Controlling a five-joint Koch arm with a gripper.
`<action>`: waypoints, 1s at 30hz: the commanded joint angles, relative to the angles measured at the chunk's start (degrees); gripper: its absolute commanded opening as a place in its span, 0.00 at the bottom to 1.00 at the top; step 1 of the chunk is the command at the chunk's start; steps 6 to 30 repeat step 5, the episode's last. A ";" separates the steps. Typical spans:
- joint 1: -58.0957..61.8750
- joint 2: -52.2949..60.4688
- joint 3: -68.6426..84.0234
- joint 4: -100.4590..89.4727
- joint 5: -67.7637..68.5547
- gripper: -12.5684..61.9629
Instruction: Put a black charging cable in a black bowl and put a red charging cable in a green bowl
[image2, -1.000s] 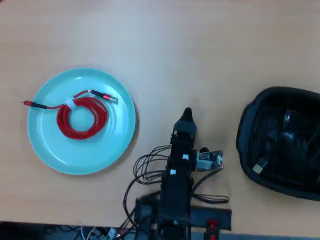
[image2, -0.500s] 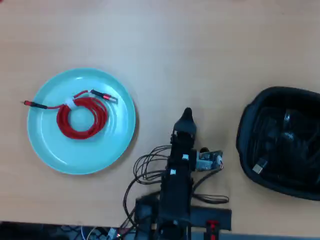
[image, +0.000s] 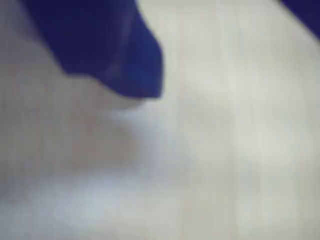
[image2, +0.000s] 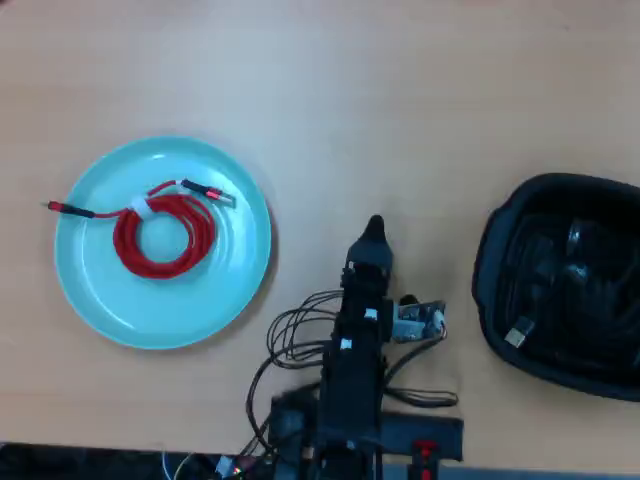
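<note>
2 cables, 2 dishes, and both look sorted. Your red charging cable (image2: 160, 233) lies coiled inside the green bowl (image2: 235, 290) at 9 o'clock in the overhead view, 1 plug poking over its rim. At 3 o'clock the black bowl (image2: 492, 255) holds the black charging cable (image2: 570, 285), a silver plug showing. Your gripper (image2: 374, 228) sits between them over bare table (image2: 400, 90), carrying nothing; only 1 tip shows, so you cannot tell its opening.

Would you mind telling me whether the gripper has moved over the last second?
No. In the overhead view the gripper keeps its place between the green bowl and the black bowl.
</note>
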 joint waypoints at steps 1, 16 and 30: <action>0.09 5.01 3.87 2.99 1.23 0.72; 0.00 5.01 3.78 2.99 1.23 0.72; 0.00 5.01 3.78 2.99 1.23 0.72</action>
